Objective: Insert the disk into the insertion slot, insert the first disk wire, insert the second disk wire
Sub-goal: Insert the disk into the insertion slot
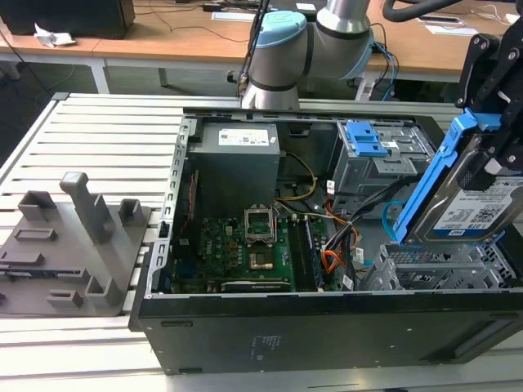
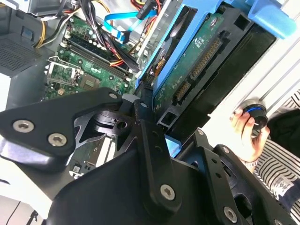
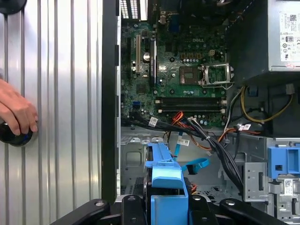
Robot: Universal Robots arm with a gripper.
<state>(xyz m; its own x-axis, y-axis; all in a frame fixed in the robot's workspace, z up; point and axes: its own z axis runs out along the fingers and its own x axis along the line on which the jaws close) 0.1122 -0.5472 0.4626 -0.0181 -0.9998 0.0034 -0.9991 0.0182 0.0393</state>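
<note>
Blue cable loop sits just beside the drive bay, so keep it clear. Disk hangs tilted above the bay, with the gripper clamped on it. Best to level it, square it to the bay walls and feed slowly.

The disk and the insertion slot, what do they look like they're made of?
The disk: seemingly metal body, smooth silver sheen, with a white paper-like label; its frame looks like glossy bright-blue plastic. The insertion slot: likely sheet metal, matte silver-grey, judging by its thin punched-hole walls.
</note>
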